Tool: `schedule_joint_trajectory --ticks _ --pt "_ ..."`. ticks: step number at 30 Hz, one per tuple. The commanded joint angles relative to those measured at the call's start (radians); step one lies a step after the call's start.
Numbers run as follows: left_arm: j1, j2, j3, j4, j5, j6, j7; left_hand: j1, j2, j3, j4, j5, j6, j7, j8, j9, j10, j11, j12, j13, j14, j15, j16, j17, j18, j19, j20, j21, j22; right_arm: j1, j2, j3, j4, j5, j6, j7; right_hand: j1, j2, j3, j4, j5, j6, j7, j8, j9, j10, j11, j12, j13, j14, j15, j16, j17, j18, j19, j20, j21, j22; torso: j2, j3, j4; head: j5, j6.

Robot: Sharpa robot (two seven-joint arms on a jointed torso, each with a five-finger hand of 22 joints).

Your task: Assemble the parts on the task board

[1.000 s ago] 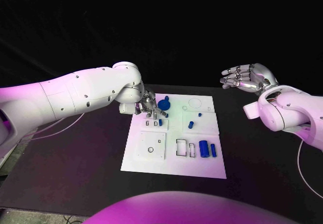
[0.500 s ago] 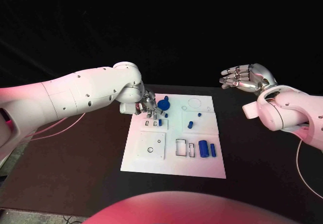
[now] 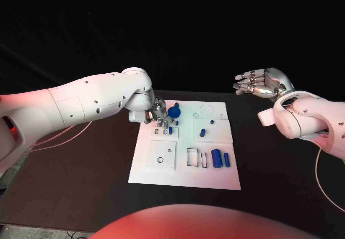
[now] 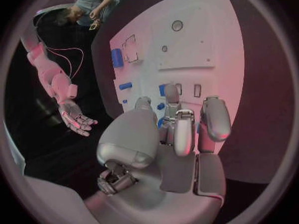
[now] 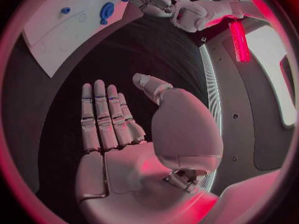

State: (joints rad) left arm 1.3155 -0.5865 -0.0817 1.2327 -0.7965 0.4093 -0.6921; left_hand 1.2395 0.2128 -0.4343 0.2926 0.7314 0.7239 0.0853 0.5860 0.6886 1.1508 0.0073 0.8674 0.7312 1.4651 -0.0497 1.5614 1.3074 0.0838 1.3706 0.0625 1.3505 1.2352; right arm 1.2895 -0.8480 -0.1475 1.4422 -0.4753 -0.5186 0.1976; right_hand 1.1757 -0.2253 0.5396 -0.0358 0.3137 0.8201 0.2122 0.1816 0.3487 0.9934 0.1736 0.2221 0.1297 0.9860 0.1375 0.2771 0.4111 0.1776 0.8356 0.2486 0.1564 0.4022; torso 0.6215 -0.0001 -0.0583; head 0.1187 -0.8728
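Observation:
The white task board [image 3: 164, 169] lies in the middle of the black table. My left hand [image 3: 157, 112] hovers over the board's far left corner, and its curled fingers [image 4: 182, 133] hold nothing; a blue round part [image 3: 175, 112] sits on the board beside the hand [image 4: 161, 122]. A small blue part [image 3: 170, 130] stands in a slot just beneath that hand. Two more small blue parts [image 3: 203, 133] lie mid-board, and two blue cylinders [image 3: 217, 158] lie by the right edge. My right hand [image 3: 261, 82] is raised beyond the board's far right corner, palm facing inward and holding nothing [image 5: 109, 119].
Empty outlined recesses [image 3: 195, 157] and a square plate with a small ring [image 3: 162, 154] mark the board's near half. Bare black tabletop [image 3: 79, 164] lies on both sides of the board. A thin cable [image 3: 61, 134] trails under my left arm.
My left hand has stayed beside the blue round part. The right hand stays where it was.

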Motion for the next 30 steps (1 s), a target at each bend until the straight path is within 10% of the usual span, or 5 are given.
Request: schedule_joint_trajectory --ticks 1,30 --pt "0.0 0.005 -0.001 -0.005 0.021 0.025 -0.004 0.003 0.0 -0.008 0.001 -0.005 0.005 0.0 0.003 -0.001 -0.005 0.0 -0.003 -0.001 0.102 -0.003 0.002 0.25 -0.007 -0.007 -0.003 -0.006 0.001 -0.001 0.001 0.0 0.0 0.0 0.006 0.007 -0.005 0.006 -0.004 0.0 0.007 -0.006 0.025 -0.002 -0.001 -0.002 0.006 -0.004 -0.002 -0.008 0.003 -0.005 -0.001 0.003 0.002 0.006 -0.005 -0.002 0.0 0.0004 0.0003 -0.001 0.0" --pt "-0.018 0.032 -0.005 -0.048 0.035 0.03 -0.002 0.022 0.004 -0.001 -0.001 -0.043 0.001 0.0 0.001 -0.004 -0.007 0.001 -0.003 -0.005 0.102 -0.003 0.002 0.249 -0.007 -0.008 -0.003 -0.009 0.001 -0.004 0.007 0.0 -0.003 0.005 0.01 0.007 -0.007 0.008 -0.006 0.002 0.009 -0.004 0.025 0.0 -0.002 -0.002 0.006 -0.004 -0.003 -0.008 0.003 -0.008 -0.001 0.004 0.002 0.007 -0.007 -0.004 0.0 0.0009 0.0005 -0.002 0.0"
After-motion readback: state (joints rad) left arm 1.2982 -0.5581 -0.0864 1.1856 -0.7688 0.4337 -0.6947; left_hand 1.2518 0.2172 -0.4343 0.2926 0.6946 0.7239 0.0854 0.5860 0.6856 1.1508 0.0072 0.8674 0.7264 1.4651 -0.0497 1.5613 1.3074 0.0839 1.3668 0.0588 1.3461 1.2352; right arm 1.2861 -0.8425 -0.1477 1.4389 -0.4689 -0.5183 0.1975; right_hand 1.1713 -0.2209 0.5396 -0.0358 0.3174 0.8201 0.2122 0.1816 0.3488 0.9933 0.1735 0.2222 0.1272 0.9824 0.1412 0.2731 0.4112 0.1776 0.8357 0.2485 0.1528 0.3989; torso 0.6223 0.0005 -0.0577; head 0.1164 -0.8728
